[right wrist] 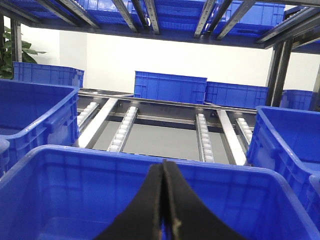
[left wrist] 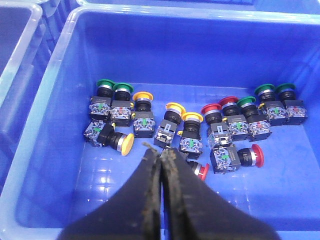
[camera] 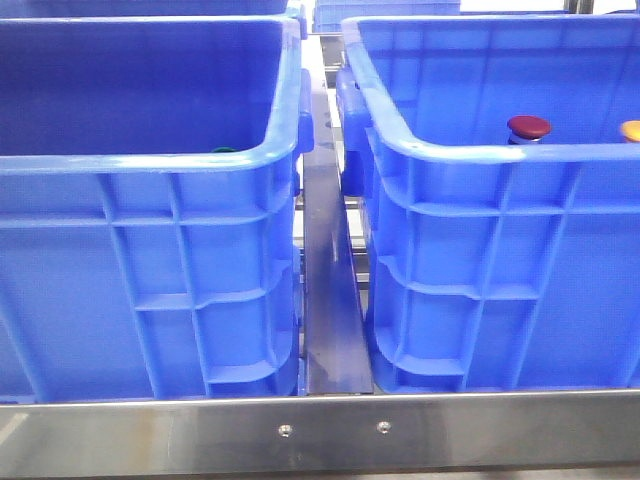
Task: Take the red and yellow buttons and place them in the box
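From the front we see little of either crate's inside: the near walls hide the floors, and only a dark red cap (camera: 528,126) and the edge of a yellow-orange one (camera: 632,130) rise above the rim of the right blue crate (camera: 500,270), the yellow one cut off by the frame. A sliver of green (camera: 222,151) peeks over the rim of the left crate (camera: 150,270). Both crates stand at the bench's front edge (camera: 320,432), a metal rail between them.

The left wrist view looks down into a blue crate (left wrist: 65,75) holding a scattered row of push buttons with green (left wrist: 122,88), yellow (left wrist: 142,95) and red caps (left wrist: 210,108), some upright, some tipped on their sides.

Our left gripper (left wrist: 161,156) hangs above these buttons, jaws pressed together and holding nothing. Our right gripper (right wrist: 164,167) is poised over the rim of another blue crate (right wrist: 75,180), jaws likewise closed and empty; we can see only a strip of that crate's floor.
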{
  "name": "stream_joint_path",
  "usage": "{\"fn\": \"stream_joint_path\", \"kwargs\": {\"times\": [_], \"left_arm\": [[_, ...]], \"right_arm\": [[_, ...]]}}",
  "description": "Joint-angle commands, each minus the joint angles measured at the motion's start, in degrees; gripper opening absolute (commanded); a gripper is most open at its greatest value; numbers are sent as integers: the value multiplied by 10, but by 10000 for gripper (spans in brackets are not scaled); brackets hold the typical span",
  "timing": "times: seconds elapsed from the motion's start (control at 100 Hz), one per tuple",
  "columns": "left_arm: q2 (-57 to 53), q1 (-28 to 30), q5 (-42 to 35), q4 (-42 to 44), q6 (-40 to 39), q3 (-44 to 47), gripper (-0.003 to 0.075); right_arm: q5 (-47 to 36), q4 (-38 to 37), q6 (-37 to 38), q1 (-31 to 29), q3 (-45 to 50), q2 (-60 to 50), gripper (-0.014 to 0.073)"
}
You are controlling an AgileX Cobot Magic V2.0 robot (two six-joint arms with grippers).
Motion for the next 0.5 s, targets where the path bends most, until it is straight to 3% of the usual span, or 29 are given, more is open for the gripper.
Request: {"fn": "stream_joint_path", "kwargs": {"times": [0.0,0.49], "left_arm": [[4,0,-32,16,0,-13,-19],[4,0,-34,25,0,-13,-19]], "right_arm": [[16,47,-4,0,-15,2,-67],[16,47,-4,0,-15,2,-67]]}}
